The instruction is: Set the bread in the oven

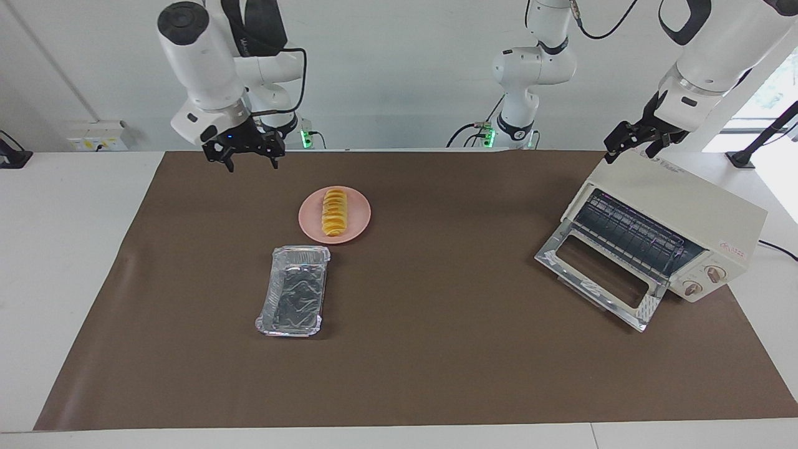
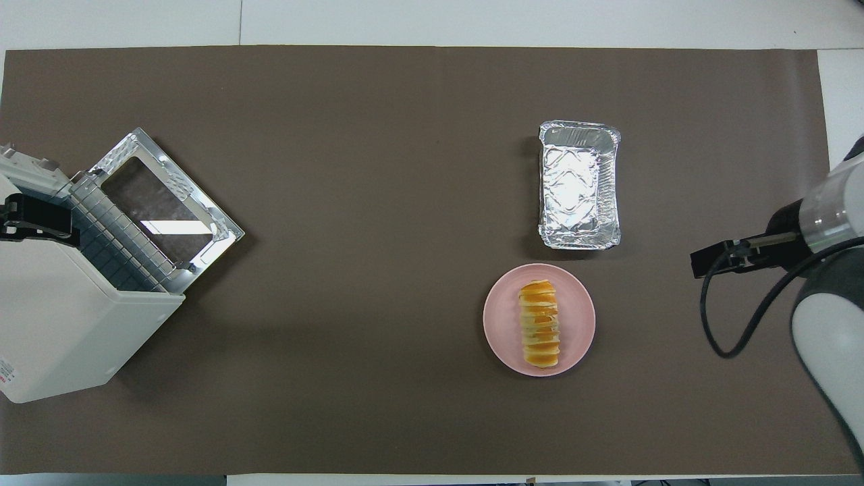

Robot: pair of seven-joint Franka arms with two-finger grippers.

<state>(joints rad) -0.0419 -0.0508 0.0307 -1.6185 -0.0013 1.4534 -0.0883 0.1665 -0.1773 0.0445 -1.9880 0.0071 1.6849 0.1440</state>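
The bread [image 1: 335, 212] lies on a pink plate [image 1: 358, 224], toward the right arm's end of the table. A shiny foil tray [image 1: 293, 299] sits just beside the plate, farther from the robots. The oven [image 1: 679, 206] stands at the left arm's end – its glass door [image 1: 595, 274] hangs down open. The right gripper [image 1: 252, 161] hovers over the brown mat [image 1: 436, 362] near the plate, fingers spread. The left gripper [image 1: 634, 144] hangs over the oven's top – its fingers are spread too.

Plate [image 1: 358, 215] [image 2: 577, 317]: pink, round, on the mat, toward the right arm's end.
Foil tray [image 1: 293, 292] [image 2: 579, 184]: silver, just beside the plate, farther from the robots.
Mat [image 1: 436, 349] [image 2: 378, 169]: brown, covers the table.
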